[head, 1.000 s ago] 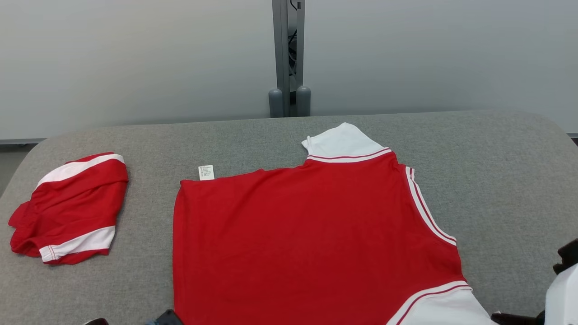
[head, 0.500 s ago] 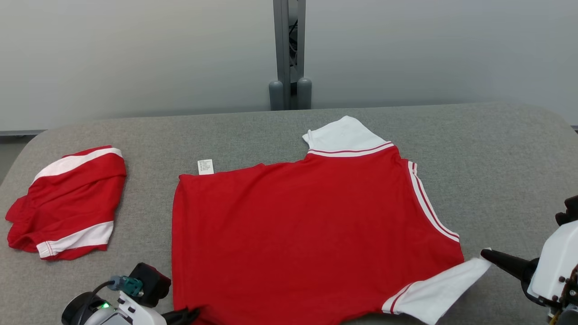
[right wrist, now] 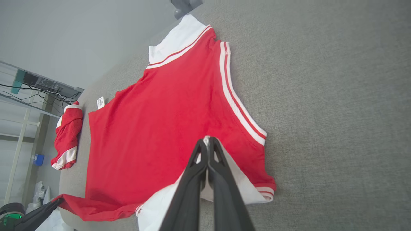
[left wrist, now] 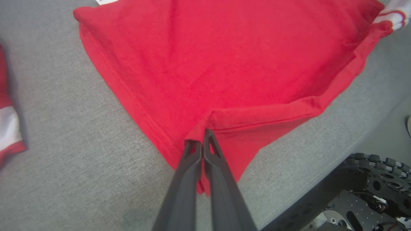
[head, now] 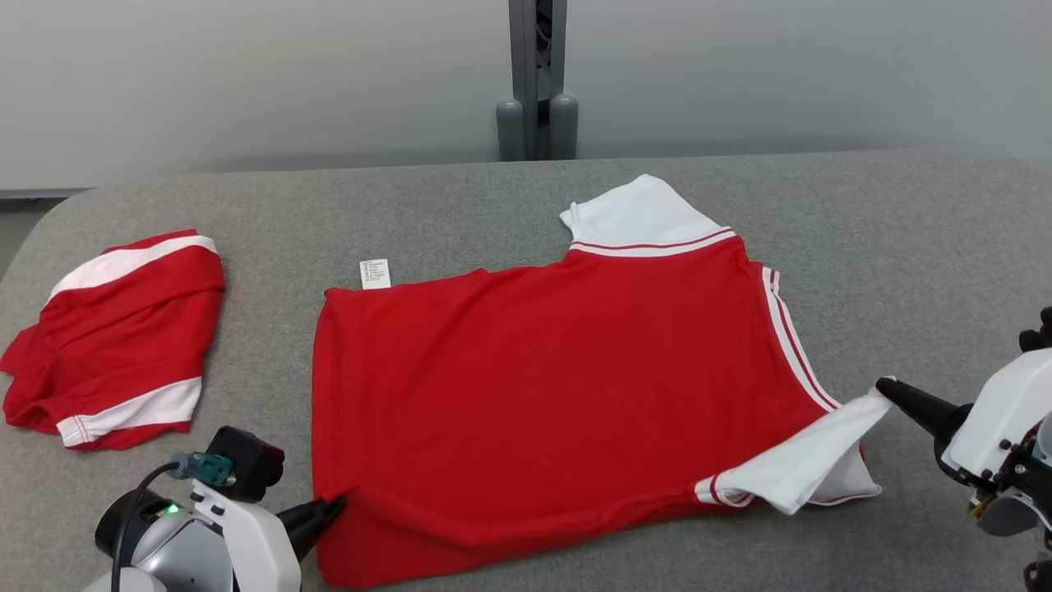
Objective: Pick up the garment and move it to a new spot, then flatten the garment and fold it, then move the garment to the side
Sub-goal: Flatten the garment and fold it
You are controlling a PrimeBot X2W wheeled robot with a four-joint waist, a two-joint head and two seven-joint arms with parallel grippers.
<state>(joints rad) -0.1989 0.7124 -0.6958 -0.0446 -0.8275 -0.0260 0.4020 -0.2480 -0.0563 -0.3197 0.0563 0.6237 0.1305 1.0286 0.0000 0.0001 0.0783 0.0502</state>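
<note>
A red garment (head: 559, 386) with white sleeves and striped trim lies spread on the grey table (head: 904, 247). My left gripper (head: 335, 506) is shut on its near left bottom corner, which is lifted and folded; in the left wrist view the gripper (left wrist: 203, 138) pinches the red hem. My right gripper (head: 883, 386) is shut on the white near sleeve (head: 805, 464), held up off the table; in the right wrist view the gripper (right wrist: 207, 141) clamps that sleeve's edge. The far white sleeve (head: 633, 215) lies flat. A white label (head: 376, 273) sticks out at the far left corner.
A second red and white garment (head: 115, 329) lies folded at the table's left end. A grey post (head: 538, 78) stands behind the table against a pale wall. The robot's dark base (left wrist: 362, 195) shows below the table edge in the left wrist view.
The camera has tilted, shifting the scene up the picture. Both grippers came into view holding the near edge, and the near corner and sleeve now fold over the garment's front.
</note>
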